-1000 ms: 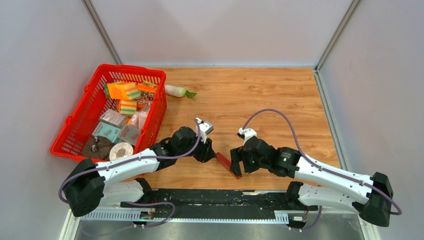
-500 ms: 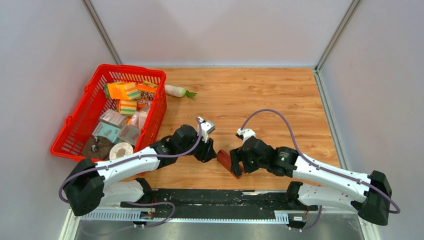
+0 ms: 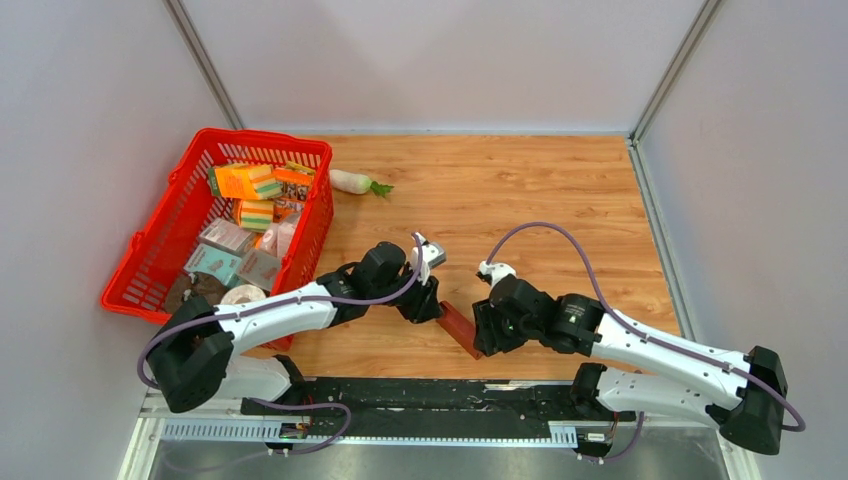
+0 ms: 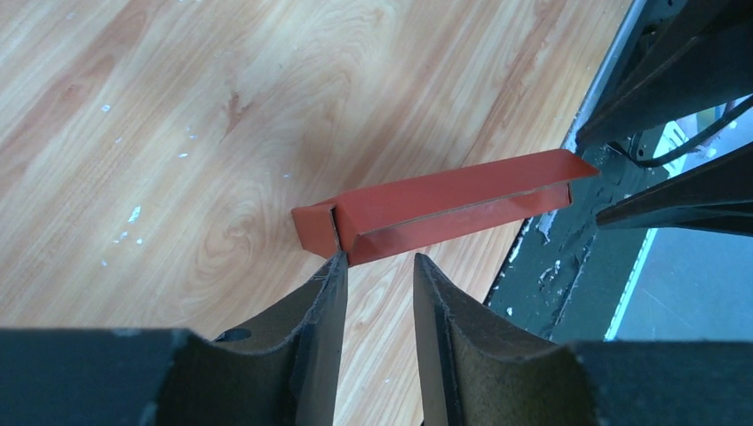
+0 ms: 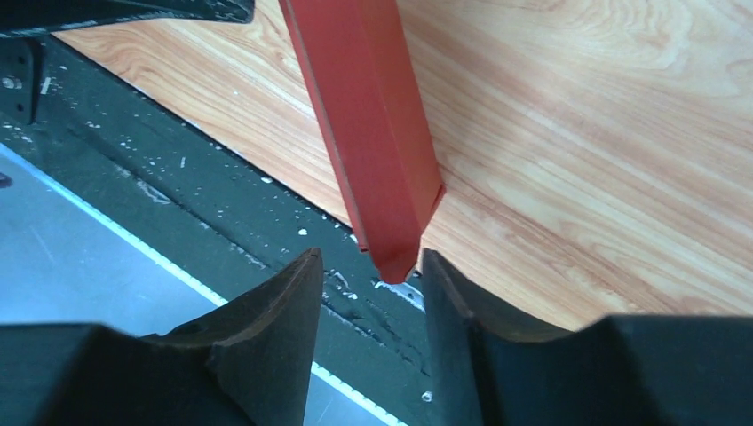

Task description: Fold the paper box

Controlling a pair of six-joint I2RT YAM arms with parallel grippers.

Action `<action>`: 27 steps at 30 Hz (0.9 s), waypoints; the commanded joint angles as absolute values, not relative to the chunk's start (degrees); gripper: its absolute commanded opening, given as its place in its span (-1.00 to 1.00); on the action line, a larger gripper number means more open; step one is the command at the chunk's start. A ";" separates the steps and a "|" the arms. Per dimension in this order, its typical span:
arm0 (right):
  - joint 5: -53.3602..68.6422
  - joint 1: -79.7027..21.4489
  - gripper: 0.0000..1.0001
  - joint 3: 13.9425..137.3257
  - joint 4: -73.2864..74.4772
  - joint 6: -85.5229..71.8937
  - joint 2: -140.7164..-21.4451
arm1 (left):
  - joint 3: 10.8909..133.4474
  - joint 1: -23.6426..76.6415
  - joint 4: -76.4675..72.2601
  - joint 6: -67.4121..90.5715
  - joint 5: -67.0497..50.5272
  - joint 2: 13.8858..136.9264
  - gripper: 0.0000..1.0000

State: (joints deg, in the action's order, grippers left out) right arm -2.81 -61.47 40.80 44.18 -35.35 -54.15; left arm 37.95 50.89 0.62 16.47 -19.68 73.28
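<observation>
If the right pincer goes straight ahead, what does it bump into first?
Most likely the paper box: its near end sits right in front of the right pincer, between its tips, though depth is hard to judge.

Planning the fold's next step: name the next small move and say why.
Probably close the right gripper on the dark red creased cardboard paper box: its end sits between the parted fingers, unclamped, while the left gripper meets the other end.

Box ends hidden from you
From above, the box (image 3: 457, 325) disappears at both ends under the left gripper (image 3: 430, 311) and right gripper (image 3: 483, 337) at lower centre; the right wrist view's top edge crops its far end.
</observation>
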 commanded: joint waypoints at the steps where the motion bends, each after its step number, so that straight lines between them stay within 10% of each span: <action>1: -0.88 -61.79 -0.09 41.57 45.00 -37.61 -51.94 | 39.99 50.89 -2.11 15.20 -23.46 74.53 -0.20; 14: -1.14 -61.79 0.06 41.57 50.01 -40.60 -53.26 | 39.29 50.89 -2.55 15.64 -25.14 73.92 -0.27; 27: 1.93 -61.79 -0.46 41.92 47.47 -42.98 -52.21 | 40.16 50.80 -4.31 16.96 -27.23 75.58 -0.08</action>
State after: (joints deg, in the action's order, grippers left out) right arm 0.99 -61.49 40.80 49.41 -41.36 -52.66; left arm 37.95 50.87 -1.23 16.80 -24.58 74.91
